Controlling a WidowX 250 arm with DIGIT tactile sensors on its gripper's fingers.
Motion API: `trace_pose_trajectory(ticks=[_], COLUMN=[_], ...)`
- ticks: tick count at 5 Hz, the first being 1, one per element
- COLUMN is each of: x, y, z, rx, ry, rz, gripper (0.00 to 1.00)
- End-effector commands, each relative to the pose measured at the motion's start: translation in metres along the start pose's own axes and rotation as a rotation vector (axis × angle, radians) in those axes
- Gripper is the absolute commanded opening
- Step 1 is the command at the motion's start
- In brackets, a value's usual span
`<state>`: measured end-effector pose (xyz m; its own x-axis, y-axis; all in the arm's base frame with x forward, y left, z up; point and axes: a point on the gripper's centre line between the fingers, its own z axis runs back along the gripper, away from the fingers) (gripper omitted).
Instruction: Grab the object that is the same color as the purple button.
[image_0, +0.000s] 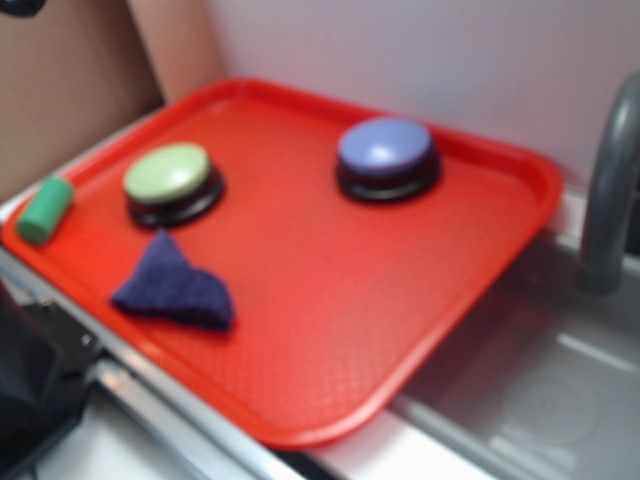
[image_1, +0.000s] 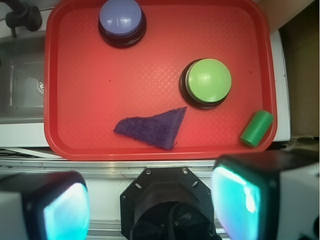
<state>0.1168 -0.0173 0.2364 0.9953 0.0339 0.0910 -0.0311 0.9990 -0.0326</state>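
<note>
A small dark purple knitted cloth (image_0: 175, 287) lies flat on the red tray (image_0: 330, 300) near its front left edge; in the wrist view the cloth (image_1: 152, 127) sits near the tray's (image_1: 80, 75) near rim. The purple button (image_0: 386, 152) stands at the tray's back; it also shows in the wrist view (image_1: 121, 19). My gripper (image_1: 150, 205) is open and empty, high above the robot base, short of the tray. Its fingers (image_1: 237, 200) frame the bottom of the wrist view. A bit of the gripper shows at the top left corner of the exterior view.
A light green dome button (image_0: 170, 178) stands behind the cloth, also in the wrist view (image_1: 207, 81). A green cylinder (image_0: 44, 210) lies at the tray's left rim, also in the wrist view (image_1: 256, 128). A grey sink (image_0: 540, 390) with a faucet (image_0: 610, 190) lies right of the tray.
</note>
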Motion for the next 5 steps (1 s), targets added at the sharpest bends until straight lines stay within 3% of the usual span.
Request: trace_pose_trajectory(ticks=[1, 2, 3, 4, 5], x=[0.000, -0.004, -0.004, 0.003, 0.013], y=[0.000, 0.010, 0.023, 0.032, 0.042], z=[0.000, -0.014, -0.034, -0.061, -0.099], rx=[0.000, 0.001, -0.065, -0.058, 0.005], ry=[0.000, -0.050, -0.101, -0.083, -0.080], rz=[0.000, 0.148, 0.262, 0.390, 0.565], gripper=[1.00, 1.00, 1.00, 1.00, 1.00])
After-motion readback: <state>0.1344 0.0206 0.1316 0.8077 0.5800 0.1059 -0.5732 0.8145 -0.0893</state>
